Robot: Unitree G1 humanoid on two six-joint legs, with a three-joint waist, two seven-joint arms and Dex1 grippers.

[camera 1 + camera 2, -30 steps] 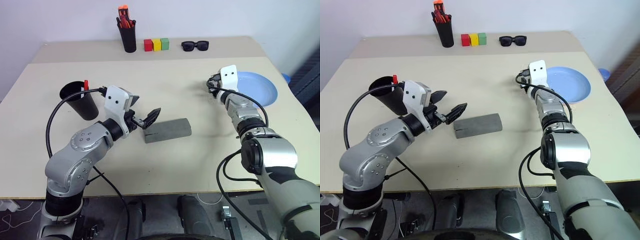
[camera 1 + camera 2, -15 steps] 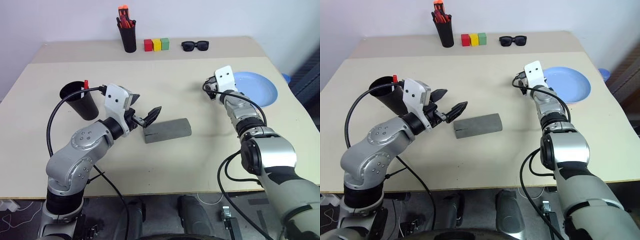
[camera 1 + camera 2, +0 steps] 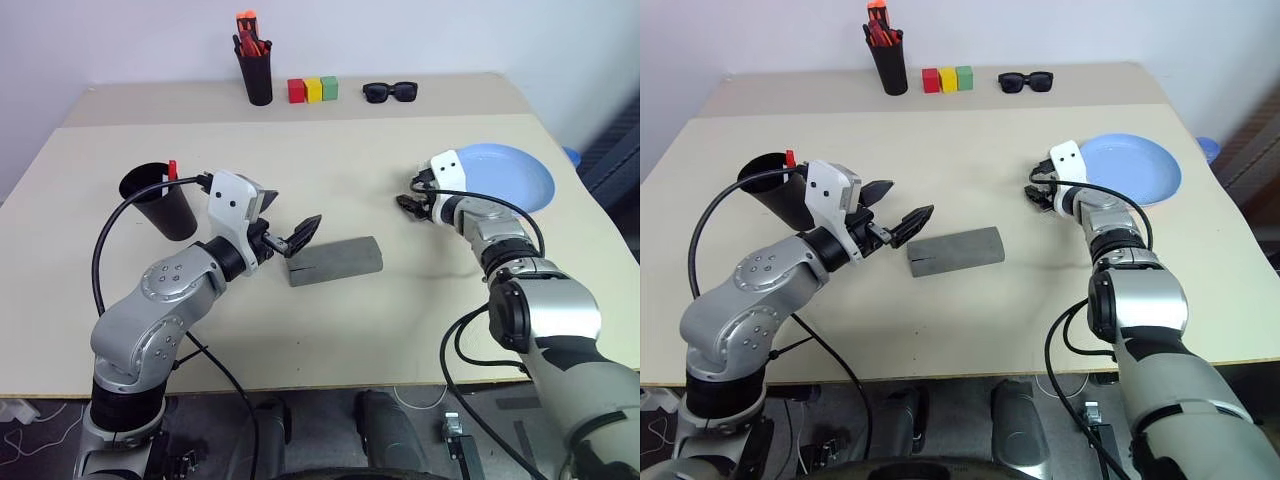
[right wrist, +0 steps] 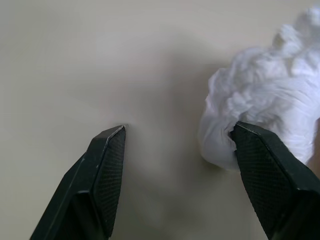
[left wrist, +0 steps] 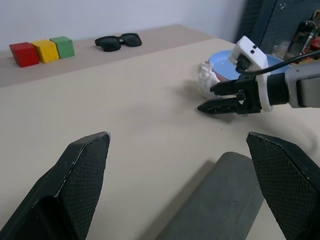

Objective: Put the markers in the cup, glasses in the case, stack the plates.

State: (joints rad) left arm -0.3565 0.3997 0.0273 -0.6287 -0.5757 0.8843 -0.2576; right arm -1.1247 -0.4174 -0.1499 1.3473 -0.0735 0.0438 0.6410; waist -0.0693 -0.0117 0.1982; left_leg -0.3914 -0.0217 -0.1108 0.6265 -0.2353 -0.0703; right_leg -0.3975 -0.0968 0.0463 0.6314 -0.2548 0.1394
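Observation:
The black cup (image 3: 160, 202) stands at the left with a red-capped marker (image 3: 172, 168) sticking out of it. In mid-table the grey case (image 3: 336, 261) lies shut, and the glasses are at the back edge. My left gripper (image 3: 296, 212) hangs open just above the case's left end, holding nothing. The light blue plate (image 3: 515, 172) sits at the right; a salmon pink edge (image 5: 219, 76) shows under it. My right gripper (image 3: 408, 203) is open and low over the table left of the plate. One of its fingers (image 4: 265, 170) touches a crumpled white tissue (image 4: 265, 112).
Along the back edge stand a tall black pen holder (image 3: 257, 78) with orange-red pens, three coloured blocks (image 3: 313, 90) and black sunglasses (image 3: 390, 92). The table's right edge runs just past the plate.
My right gripper has swung down and leftward, from in front of the plate to low beside the tissue, and its jaws have opened a good deal. The left arm has not moved.

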